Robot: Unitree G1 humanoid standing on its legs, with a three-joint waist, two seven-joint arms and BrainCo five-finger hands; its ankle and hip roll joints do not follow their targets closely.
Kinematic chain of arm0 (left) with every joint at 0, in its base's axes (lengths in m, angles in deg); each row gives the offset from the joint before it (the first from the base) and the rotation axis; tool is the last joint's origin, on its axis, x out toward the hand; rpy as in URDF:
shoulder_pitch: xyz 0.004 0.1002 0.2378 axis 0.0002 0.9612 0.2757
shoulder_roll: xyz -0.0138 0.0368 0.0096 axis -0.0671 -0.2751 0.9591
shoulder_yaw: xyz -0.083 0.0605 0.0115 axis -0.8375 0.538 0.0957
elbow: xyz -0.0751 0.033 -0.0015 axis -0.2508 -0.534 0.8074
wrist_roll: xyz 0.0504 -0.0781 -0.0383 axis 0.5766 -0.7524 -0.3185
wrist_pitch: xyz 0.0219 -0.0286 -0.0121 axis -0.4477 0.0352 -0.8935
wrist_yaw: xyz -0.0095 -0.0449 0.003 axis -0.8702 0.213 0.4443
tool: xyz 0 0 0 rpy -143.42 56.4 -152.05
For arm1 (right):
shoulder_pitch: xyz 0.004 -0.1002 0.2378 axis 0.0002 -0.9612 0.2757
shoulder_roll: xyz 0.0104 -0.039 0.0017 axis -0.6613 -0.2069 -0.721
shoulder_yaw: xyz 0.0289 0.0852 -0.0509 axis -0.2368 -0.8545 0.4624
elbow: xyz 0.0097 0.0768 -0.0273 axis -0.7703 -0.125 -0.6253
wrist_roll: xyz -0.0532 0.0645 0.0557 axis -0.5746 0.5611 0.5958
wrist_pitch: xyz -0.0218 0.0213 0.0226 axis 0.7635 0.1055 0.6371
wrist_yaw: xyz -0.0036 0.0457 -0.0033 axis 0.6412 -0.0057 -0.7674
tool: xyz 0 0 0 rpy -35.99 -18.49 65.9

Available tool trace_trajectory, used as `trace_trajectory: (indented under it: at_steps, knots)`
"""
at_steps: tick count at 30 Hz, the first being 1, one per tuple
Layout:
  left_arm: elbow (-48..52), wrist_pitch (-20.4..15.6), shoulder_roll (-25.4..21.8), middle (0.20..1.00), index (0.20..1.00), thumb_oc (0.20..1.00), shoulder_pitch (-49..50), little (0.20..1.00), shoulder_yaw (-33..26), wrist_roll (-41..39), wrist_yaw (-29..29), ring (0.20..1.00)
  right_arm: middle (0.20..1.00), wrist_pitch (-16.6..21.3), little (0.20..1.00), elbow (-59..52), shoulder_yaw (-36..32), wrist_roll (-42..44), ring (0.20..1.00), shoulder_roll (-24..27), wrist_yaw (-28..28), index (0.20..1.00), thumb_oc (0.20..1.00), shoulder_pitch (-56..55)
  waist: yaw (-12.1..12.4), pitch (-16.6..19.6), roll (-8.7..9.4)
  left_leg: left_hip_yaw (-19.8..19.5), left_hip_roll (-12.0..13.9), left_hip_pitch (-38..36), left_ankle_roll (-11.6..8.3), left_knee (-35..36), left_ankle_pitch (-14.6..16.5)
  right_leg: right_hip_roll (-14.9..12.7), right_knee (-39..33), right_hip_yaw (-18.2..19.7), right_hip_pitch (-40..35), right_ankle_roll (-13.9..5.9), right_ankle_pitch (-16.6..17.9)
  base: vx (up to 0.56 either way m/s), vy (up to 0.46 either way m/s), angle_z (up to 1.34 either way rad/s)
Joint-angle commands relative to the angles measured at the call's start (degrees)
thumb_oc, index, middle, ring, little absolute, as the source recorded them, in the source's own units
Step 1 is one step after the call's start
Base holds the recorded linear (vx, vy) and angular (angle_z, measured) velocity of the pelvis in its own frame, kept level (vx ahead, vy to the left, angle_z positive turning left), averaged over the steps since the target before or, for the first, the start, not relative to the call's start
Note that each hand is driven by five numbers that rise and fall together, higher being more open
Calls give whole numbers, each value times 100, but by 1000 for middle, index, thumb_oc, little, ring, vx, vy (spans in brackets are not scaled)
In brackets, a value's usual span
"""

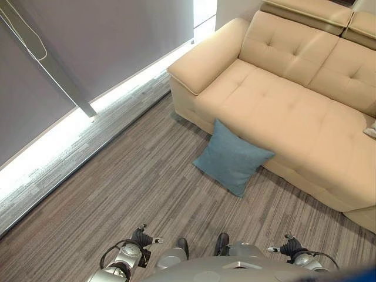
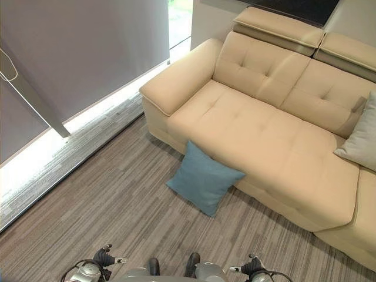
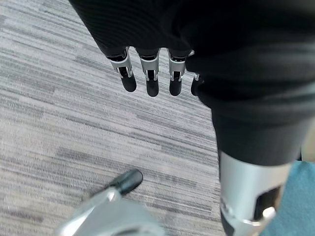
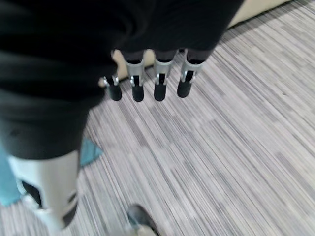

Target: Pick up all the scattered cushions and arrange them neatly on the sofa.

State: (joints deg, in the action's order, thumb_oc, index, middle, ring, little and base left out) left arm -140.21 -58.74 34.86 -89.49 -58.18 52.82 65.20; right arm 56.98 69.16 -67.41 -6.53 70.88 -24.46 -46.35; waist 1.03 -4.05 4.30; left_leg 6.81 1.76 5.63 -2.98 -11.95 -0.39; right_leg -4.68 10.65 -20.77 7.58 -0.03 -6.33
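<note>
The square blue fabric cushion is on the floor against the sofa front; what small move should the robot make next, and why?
Probably step forward toward the square blue fabric cushion. It leans on the grey striped carpet against the beige leather sofa, well ahead of both hands. The left hand and right hand hang open over carpet, holding nothing, so neither seems able to reach it yet.

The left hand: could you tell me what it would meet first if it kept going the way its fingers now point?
Probably the carpet. The left hand hangs open with fingers aimed down at bare floor, holding nothing. The blue cushion lies off to the side, out of that line, though depth is hard to judge.
</note>
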Motion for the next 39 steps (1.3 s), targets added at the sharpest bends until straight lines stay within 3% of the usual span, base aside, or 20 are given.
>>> trace_trajectory:
  at_steps: [1, 2, 5, 7, 11, 13, 14, 16, 18, 19, 20, 23, 24, 25, 27, 33, 34, 39]
  knots:
    - [-40, -63, 22, 1000, 1000, 1000, -127, 1000, 172, -32, 32, 1000, 1000, 91, 1000, 80, 104, 223, 1000, 279, 136, 1000, 1000, 184, 68, 2, 216, -210, -410, 417, 64, -656, 942, -77, -1252, 371, -415, -723, 785, 57, -27, -22]
    - [-40, -63, 21, 1000, 1000, 1000, -127, 1000, 173, -33, 32, 1000, 1000, 91, 1000, 79, 104, 223, 1000, 279, 136, 1000, 1000, 184, 67, 3, 215, -211, -410, 422, 65, -665, 947, -76, -1253, 369, -415, -724, 785, 178, -3, -27]
    - [-52, -24, 29, 1000, 1000, 1000, -194, 1000, 252, -30, 40, 1000, 1000, 79, 1000, 106, 95, 198, 1000, 300, 139, 1000, 1000, 183, 108, 35, 123, -316, -146, 710, -83, 417, 231, 109, -1320, 509, -626, -785, 598, 235, 63, -24]
    - [-76, -34, 41, 1000, 1000, 1000, -195, 1000, 287, -83, 62, 1000, 1000, 70, 1000, 106, 133, 161, 1000, 305, 145, 1000, 1000, 179, 162, -6, 91, -450, -26, 1059, -203, 640, -43, 131, -1270, 649, -753, -780, 428, 240, 124, -46]
    - [-174, 6, 64, 1000, 1000, 1000, -137, 1000, 248, -31, 93, 1000, 1000, 51, 1000, 148, 78, 107, 1000, 277, 101, 1000, 1000, 116, 189, 59, 4, -570, 74, 893, -241, 772, -248, 117, -1166, 784, -980, -816, 278, 249, 187, -70]
    - [-200, 24, 15, 1000, 1000, 1000, -102, 1000, 230, 78, 135, 1000, 1000, 51, 1000, 136, 8, 93, 1000, 199, 45, 1000, 1000, 105, 179, 182, 52, -457, -30, 687, -111, 587, -20, -144, -904, 913, -1008, -893, 221, 315, 302, -58]
    - [-200, 24, 14, 1000, 1000, 1000, -102, 1000, 231, 78, 135, 1000, 1000, 51, 1000, 135, 8, 93, 1000, 198, 44, 1000, 1000, 105, 186, 179, 55, -450, -30, 683, -110, 583, -14, -147, -897, 920, -1008, -895, 217, 259, 347, -43]
    - [-124, 44, -129, 1000, 1000, 1000, -169, 1000, 207, 50, 114, 1000, 1000, 53, 1000, -10, -10, 141, 1000, 158, 41, 1000, 1000, 209, 141, 107, 23, -289, -192, 504, 164, 351, 320, -390, 96, 1142, -460, -959, 384, 143, 353, -29]
    - [-98, 16, -185, 1000, 1000, 1000, -189, 1000, 162, -11, 83, 1000, 1000, 73, 1000, -84, 35, 137, 1000, 149, 66, 1000, 1000, 286, 170, 63, -30, -222, -190, 496, 228, 311, 391, -472, 407, 1060, -182, -944, 430, 30, 193, -26]
    - [-86, -3, -215, 1000, 1000, 1000, -172, 1000, 95, -89, 61, 1000, 1000, 95, 1000, -116, 79, 116, 1000, 139, 86, 1000, 1000, 348, 267, 64, -50, -160, -190, 429, 250, 292, 474, -627, 341, 698, -96, -898, 451, 43, 106, -56]
    - [-85, -3, -215, 1000, 1000, 1000, -172, 1000, 95, -90, 61, 1000, 1000, 95, 1000, -116, 79, 115, 1000, 139, 87, 1000, 1000, 348, 265, 60, -52, -163, -190, 423, 249, 293, 474, -625, 337, 695, -104, -897, 452, 142, 116, -85]
    - [-131, -1, -235, 1000, 1000, 1000, -69, 1000, 72, -61, 63, 1000, 1000, 93, 1000, -57, 181, 92, 1000, 196, 87, 1000, 1000, 320, 290, 116, 52, -104, -381, 155, 276, 465, 568, -230, -305, 399, -47, -825, 525, 134, 29, -55]
    - [-113, -22, -209, 1000, 1000, 1000, -101, 1000, 86, -34, 80, 1000, 1000, 105, 1000, -82, 207, 67, 1000, 234, 127, 1000, 1000, 352, 305, 89, 73, -64, -405, 130, 253, 478, 580, -253, -596, 178, -150, -856, 544, 99, -86, -4]
    - [-113, -15, -185, 1000, 1000, 1000, -96, 1000, 111, -10, 86, 1000, 1000, 90, 1000, -71, 222, 78, 1000, 258, 134, 1000, 1000, 331, 290, 66, 103, -102, -414, 81, 224, 486, 592, -56, -697, 493, -209, -830, 539, 88, -121, -3]
    - [-108, -44, -153, 1000, 1000, 1000, -107, 1000, 127, -13, 81, 1000, 1000, 114, 1000, -68, 218, 112, 1000, 264, 166, 1000, 1000, 313, 265, 99, 121, -88, -419, 53, 191, 517, 601, -57, -914, 356, -298, -839, 621, 90, -111, -17]
    - [-21, -34, -35, 1000, 1000, 1000, -190, 1000, 255, -70, 106, 1000, 1000, 150, 1000, -74, 153, 261, 1000, 324, 187, 1000, 1000, 280, 139, 52, 126, -344, -390, 212, 61, 23, 768, 20, -1241, 451, -529, -769, 666, 70, -68, 15]
    - [19, -44, 1, 1000, 1000, 1000, -243, 1000, 297, -128, 99, 1000, 1000, 155, 1000, -62, 143, 296, 1000, 353, 197, 1000, 1000, 305, 165, 2, 112, -525, -394, 419, -1, 54, 660, 19, -1292, 478, -523, -783, 665, 8, 37, -2]
    - [74, -76, 3, 1000, 1000, 1000, -342, 1000, 362, -183, 82, 1000, 1000, 159, 1000, -118, 121, 318, 1000, 411, 216, 1000, 1000, 364, 177, -16, 24, -703, -316, 788, -69, 453, 318, 65, -1282, 548, -435, -823, 594, 47, 65, -17]
